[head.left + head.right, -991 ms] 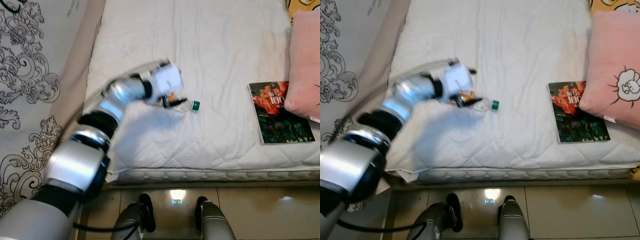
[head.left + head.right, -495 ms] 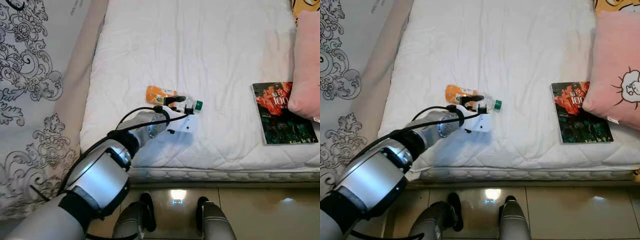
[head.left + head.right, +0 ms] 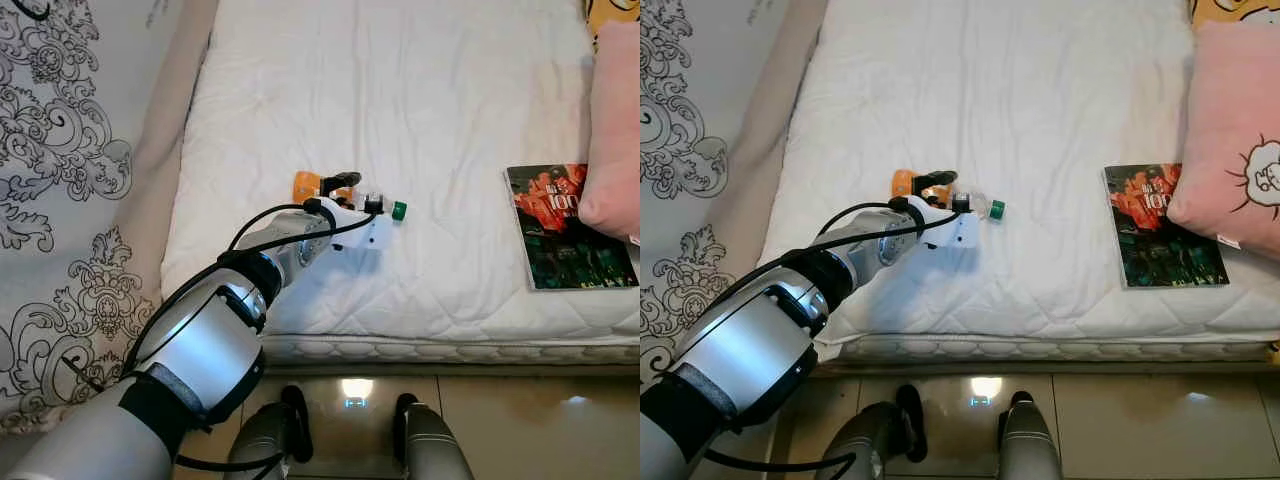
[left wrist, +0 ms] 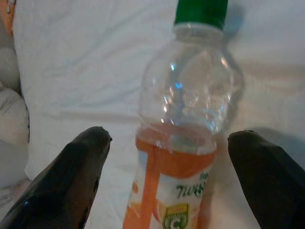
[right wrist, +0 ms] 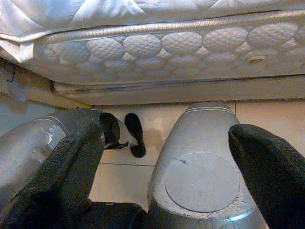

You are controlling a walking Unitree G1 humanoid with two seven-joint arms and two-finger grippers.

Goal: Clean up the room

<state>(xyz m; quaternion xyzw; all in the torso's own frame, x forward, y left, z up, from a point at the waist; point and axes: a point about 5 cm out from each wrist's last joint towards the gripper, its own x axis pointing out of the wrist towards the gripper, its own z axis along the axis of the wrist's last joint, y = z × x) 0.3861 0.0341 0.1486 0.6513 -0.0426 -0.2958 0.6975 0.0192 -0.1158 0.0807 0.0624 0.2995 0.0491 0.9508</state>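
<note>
One plastic bottle (image 4: 178, 143) (green cap, orange label) lies on the white mattress (image 3: 450, 90), between the spread fingers (image 4: 62, 181) of the left gripper (image 3: 355, 195), not pinched; the right gripper (image 5: 167, 186) hangs wide apart beside the bed edge

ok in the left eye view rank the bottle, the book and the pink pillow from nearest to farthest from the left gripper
1. Bottle: lying on the white mattress, right at the left gripper, whose open fingers straddle it.
2. Book: flat on the mattress, well off to the robot's right, near the front edge.
3. Pink pillow: at the far right, overlapping the book's right side.
</note>
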